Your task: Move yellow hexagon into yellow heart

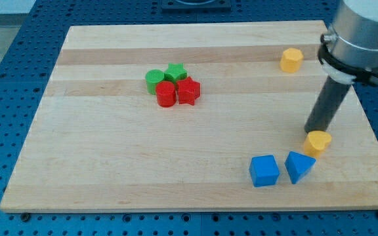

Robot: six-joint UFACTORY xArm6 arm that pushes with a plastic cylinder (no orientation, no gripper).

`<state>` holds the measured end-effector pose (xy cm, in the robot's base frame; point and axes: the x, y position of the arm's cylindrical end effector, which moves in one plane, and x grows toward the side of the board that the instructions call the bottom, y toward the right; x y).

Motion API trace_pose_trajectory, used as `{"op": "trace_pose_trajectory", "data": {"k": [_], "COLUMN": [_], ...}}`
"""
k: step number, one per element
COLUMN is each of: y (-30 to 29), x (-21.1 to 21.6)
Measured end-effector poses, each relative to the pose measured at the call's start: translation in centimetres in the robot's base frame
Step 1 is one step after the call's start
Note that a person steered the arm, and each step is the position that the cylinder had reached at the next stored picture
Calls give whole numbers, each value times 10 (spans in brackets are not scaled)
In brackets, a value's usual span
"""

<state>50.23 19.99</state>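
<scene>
Resting on the wooden board (pixel 110 170), my tip (pixel 313 131) sits at about 11 o'clock of the yellow heart (pixel 319 141), touching or nearly touching its upper edge; I cannot tell which. This arm carries only a rod, so it has no jaws to be wide, narrow or holding anything. The yellow hexagon (pixel 291 59) stands well apart from the heart, at roughly 12 o'clock from it, near the board's far edge. Just at 7 o'clock of the heart lies a blue triangle (pixel 298 166), with a blue cube (pixel 264 170) beside it at its 9 o'clock. Toward the board's middle left, four blocks cluster together: a green cylinder (pixel 154 80), a green star (pixel 175 71), a red cylinder (pixel 166 94) and a red star (pixel 188 91).
</scene>
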Motion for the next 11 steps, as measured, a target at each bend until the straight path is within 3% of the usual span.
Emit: {"op": "trace_pose_trajectory", "data": {"k": [1,4,5,6,7,8,9,11], "y": [7,134,110,61,28,19,20,-10], "x": [-14,-139,-190,-203,-192,-154,-147,-218]}}
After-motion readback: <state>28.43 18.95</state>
